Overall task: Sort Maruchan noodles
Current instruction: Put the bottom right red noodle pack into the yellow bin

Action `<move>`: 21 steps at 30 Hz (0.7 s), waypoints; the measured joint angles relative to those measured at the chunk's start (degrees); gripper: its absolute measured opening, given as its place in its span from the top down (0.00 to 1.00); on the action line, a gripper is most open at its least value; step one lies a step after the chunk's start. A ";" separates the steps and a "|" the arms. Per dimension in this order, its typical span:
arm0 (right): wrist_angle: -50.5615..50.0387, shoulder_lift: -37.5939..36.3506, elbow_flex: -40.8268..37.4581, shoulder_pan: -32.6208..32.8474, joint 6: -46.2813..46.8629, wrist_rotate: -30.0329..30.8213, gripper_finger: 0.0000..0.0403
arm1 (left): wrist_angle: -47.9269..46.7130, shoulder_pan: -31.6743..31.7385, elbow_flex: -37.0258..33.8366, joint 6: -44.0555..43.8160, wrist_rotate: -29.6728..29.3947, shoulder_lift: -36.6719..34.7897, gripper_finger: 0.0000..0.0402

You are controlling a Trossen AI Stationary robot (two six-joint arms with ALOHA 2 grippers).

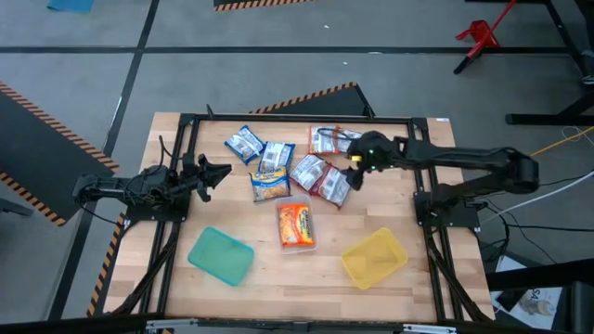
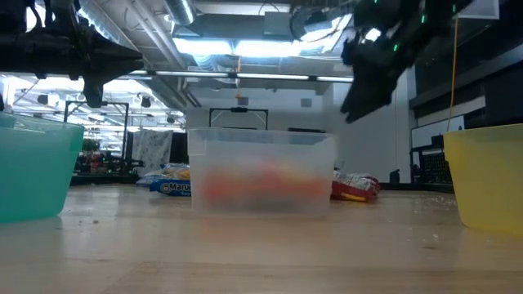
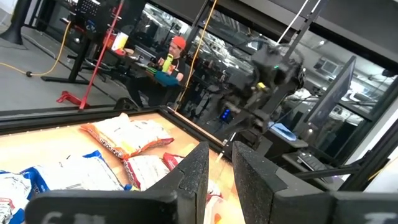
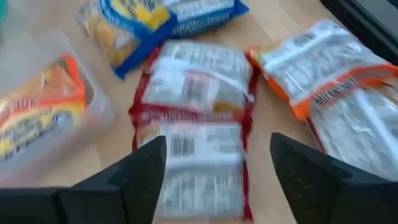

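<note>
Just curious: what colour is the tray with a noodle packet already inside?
Clear tray, see-through, holding an orange packet; the high view shows it best.
</note>
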 joint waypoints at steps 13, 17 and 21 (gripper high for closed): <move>15.19 15.23 -3.32 -8.43 -1.19 -4.87 0.30 | 0.47 -0.01 0.00 -0.30 -2.10 0.00 0.83; 17.88 18.26 -3.29 -8.44 -0.12 -3.78 0.30 | 0.45 -0.02 0.00 -0.30 -3.43 0.00 0.83; 21.47 20.55 -3.29 -8.44 1.48 -3.41 0.30 | 0.40 -0.02 0.00 -0.28 -3.47 0.00 0.83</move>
